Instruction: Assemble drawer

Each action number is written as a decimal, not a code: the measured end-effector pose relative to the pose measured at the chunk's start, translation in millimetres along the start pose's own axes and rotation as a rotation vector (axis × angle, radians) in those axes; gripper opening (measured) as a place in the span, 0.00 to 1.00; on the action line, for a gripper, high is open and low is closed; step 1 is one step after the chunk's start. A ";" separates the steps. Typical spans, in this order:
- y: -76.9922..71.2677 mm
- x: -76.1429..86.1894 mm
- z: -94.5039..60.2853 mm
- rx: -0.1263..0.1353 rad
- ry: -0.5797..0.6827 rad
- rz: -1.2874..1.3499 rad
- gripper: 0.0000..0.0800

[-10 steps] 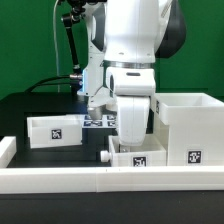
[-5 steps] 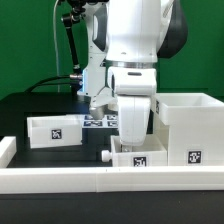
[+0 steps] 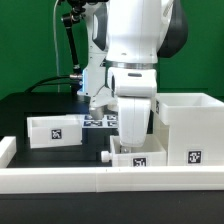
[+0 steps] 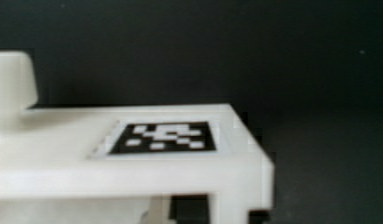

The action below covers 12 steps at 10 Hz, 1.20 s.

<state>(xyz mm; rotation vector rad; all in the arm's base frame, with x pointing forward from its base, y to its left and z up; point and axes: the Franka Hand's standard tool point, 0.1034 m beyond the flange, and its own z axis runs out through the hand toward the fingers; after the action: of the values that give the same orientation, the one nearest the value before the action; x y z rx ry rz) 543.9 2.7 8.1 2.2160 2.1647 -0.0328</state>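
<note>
My gripper [image 3: 133,148] points straight down onto a small white knobbed tray [image 3: 138,160] that sits on the black table against the tall white housing [image 3: 186,128]. The tray's white knob sticks out toward the exterior view's left. In the wrist view the tray [image 4: 99,170] fills the lower part, with its square tag up and its knob blurred beyond. The gripper [image 4: 220,212] shows only as dark tips at the picture's edge, closed on the tray's wall. A second small tray [image 3: 55,130] stands apart at the exterior view's left.
A long low white rim wall [image 3: 60,180] runs along the table's front. The marker board [image 3: 98,121] lies flat behind the arm. Black cables and a stand rise at the back, against a green backdrop.
</note>
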 end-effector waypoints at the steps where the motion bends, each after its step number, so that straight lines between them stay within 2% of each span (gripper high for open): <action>1: -0.2 -0.2 -0.3 0.001 -0.010 -0.022 0.05; 3: -1.1 -2.2 -0.6 0.015 -0.016 -0.029 0.05; 4: -2.0 -3.7 -0.8 0.039 -0.022 -0.026 0.05; 6: -1.3 -3.5 -0.8 0.037 -0.021 -0.025 0.05; 9: 0.4 9.4 -1.8 0.039 -0.016 -0.035 0.05; 12: 3.3 10.1 -5.1 0.043 -0.026 -0.033 0.05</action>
<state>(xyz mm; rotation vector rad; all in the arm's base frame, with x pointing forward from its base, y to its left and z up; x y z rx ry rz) 547.3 12.9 12.8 2.1886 2.2079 -0.1094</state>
